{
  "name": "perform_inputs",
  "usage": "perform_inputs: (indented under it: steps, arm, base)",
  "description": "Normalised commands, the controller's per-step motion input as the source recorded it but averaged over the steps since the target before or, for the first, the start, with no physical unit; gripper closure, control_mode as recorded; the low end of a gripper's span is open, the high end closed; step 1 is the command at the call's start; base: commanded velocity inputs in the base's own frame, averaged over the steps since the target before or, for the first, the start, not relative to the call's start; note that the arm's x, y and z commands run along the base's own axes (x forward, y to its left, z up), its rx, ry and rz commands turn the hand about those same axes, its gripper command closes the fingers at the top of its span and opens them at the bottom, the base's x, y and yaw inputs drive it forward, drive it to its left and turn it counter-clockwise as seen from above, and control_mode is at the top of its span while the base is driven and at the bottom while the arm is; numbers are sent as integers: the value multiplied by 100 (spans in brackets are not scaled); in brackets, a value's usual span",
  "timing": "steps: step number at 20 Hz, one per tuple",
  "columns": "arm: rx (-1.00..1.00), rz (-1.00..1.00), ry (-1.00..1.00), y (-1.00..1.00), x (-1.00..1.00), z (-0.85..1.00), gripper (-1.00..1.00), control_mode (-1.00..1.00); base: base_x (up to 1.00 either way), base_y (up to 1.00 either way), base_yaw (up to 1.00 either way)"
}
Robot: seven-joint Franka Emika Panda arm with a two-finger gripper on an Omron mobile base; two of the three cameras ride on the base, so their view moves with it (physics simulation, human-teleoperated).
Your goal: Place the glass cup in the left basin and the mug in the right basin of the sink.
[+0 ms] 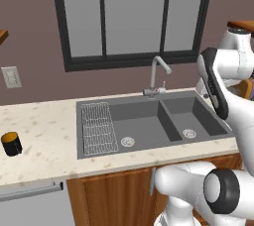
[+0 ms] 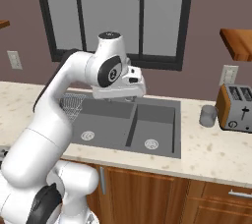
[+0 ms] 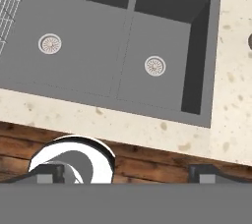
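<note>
Your hand [image 3: 126,171] is spread wide with nothing in it, hanging over the front edge of the sink [image 1: 79,121]. Right below sit the two basins, both bare: the left basin [image 3: 78,26] with its wire rack [image 1: 97,127], the right basin [image 3: 162,36] beside it. Neither cup is in yet, so you're at the very start. The mug [image 1: 11,143] stands far off on the worktop [image 1: 39,126], well left of the sink. The glass cup [image 2: 208,115] stands on the other side, just beside the toaster [image 2: 236,107]. Pick one, swing over it, and come straight down. For the cup, approach from the sink side so the fingers stay clear of the toaster.
</note>
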Motion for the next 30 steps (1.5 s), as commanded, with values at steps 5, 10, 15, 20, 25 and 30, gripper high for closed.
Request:
perform_inputs:
  steps: [5,10,15,20,25,30]
  arm:
    - [-6,0,18,-41,27,-13,-100,-100]
    - [-1,0,17,-42,23,-11,-100,-100]
    - [0,0,8,-41,18,-12,-100,-100]
    - [0,0,2,-39,24,-17,-100,-100]
    - [0,0,0,-36,23,-23,-100,-100]
    - [0,1,0,-35,33,-21,-100,-100]
  base:
    - [0,0,0]
    - [0,0,0]
    - [0,0,0]
    - [0,0,0]
    - [0,0,0]
    - [0,0,0]
